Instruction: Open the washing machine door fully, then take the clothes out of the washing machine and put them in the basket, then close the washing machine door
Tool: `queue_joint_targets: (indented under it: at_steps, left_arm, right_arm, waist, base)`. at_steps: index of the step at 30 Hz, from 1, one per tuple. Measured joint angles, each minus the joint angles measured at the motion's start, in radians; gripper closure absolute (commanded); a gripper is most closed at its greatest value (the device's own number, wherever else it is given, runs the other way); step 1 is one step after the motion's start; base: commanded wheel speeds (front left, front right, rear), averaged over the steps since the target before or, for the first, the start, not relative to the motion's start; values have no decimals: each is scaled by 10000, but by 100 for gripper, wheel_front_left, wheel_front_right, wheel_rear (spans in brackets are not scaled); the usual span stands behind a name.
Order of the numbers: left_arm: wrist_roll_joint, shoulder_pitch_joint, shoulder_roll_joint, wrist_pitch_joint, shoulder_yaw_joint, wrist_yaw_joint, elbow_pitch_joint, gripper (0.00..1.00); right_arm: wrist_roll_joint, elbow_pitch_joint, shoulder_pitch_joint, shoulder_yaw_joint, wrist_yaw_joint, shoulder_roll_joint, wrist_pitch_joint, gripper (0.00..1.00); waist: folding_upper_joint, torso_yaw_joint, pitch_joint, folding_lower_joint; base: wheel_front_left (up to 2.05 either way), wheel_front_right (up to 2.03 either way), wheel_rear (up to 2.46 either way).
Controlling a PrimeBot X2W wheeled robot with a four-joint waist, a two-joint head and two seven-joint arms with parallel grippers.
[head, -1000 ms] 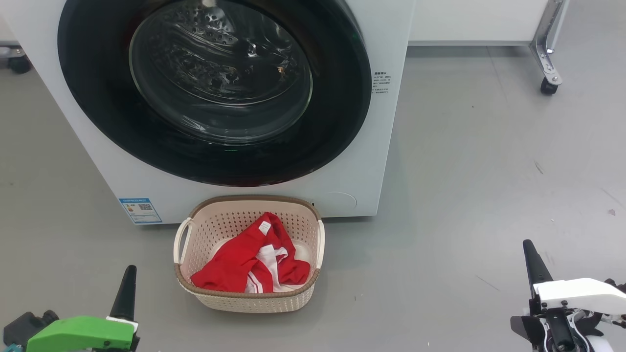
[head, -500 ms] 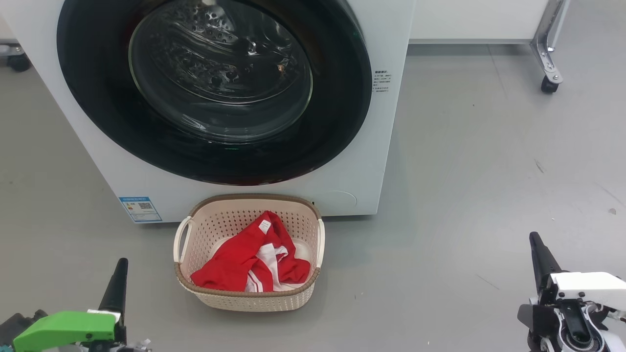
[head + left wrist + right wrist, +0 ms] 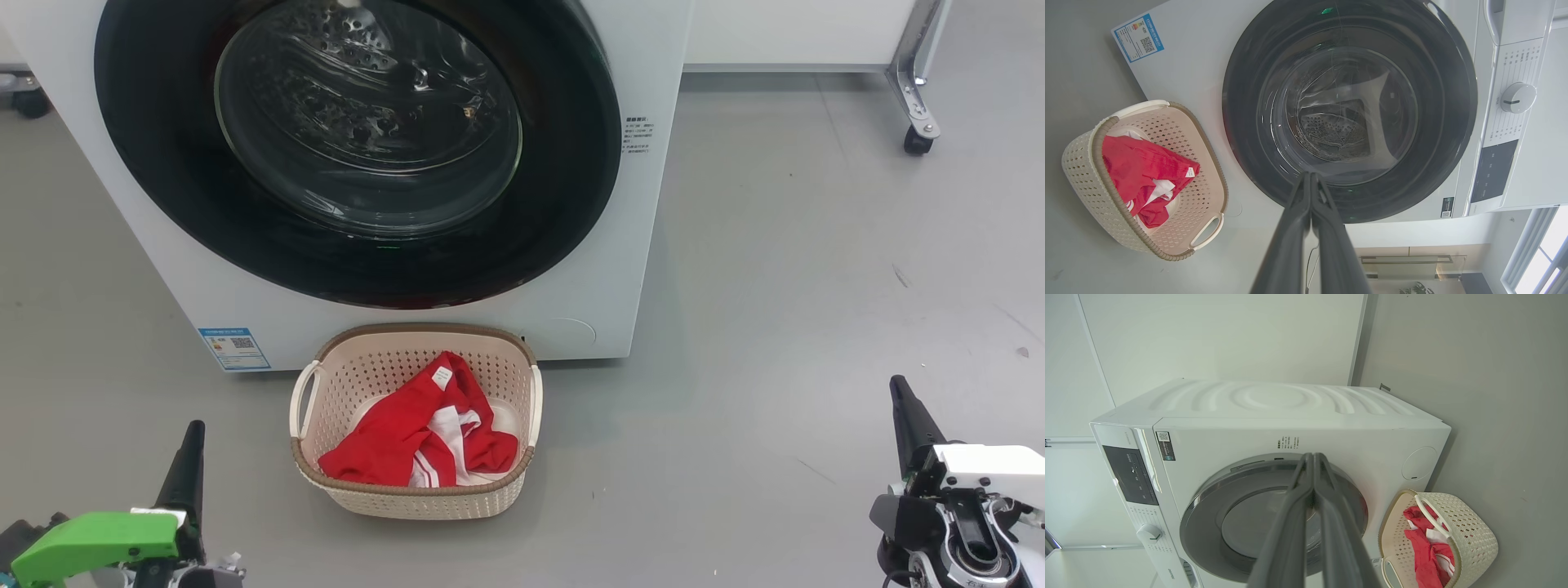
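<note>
**door shut, clothes in basket, both grippers closed and empty**

head view. the washing machine (image 3: 620, 269) stands at 12 o'clock, its white front toward the camera. the washing machine door (image 3: 359, 139) lies flush against that front, shut. the perforated steel drum shows through the door's glass bowl. a small blue sticker (image 3: 233, 349) sits on the front at 7 o'clock of the door.

the basket (image 3: 424, 502) stands upright on the grey floor (image 3: 775, 327) at 6 o'clock of the door. its far rim is just beside the foot of the machine; whether the two touch cannot be told. the clothes (image 3: 392, 445) lie inside the basket, red with white stripes, heaped toward its 6 o'clock side. a white label faces up toward 12 o'clock.

the left gripper (image 3: 194, 429) is at 8 o'clock of the basket, over bare floor and apart from it, fingers pointing to 12 o'clock. in the left wrist view its two dark fingers are pressed together at the tips, with nothing between them.

the right gripper (image 3: 900, 388) is at 4 o'clock of the frame, well apart from basket and machine. in the right wrist view its fingers are likewise closed on each other and hold nothing.

a castor wheel (image 3: 916, 143) on a metal leg stands at 2 o'clock of the frame, apart from the machine.
</note>
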Motion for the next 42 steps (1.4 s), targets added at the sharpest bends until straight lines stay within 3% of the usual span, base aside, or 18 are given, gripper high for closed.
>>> queue_joint_targets:
  at_steps: [42]
  left_arm:
    - [0, -34, -29, 17, 33, -73, 157, 100]
  right_arm:
    - [0, 130, -73, -33, 13, 0, 31, 100]
  waist:
    - [0, 0, -9, 0]
  base:
    - [0, 0, 0]
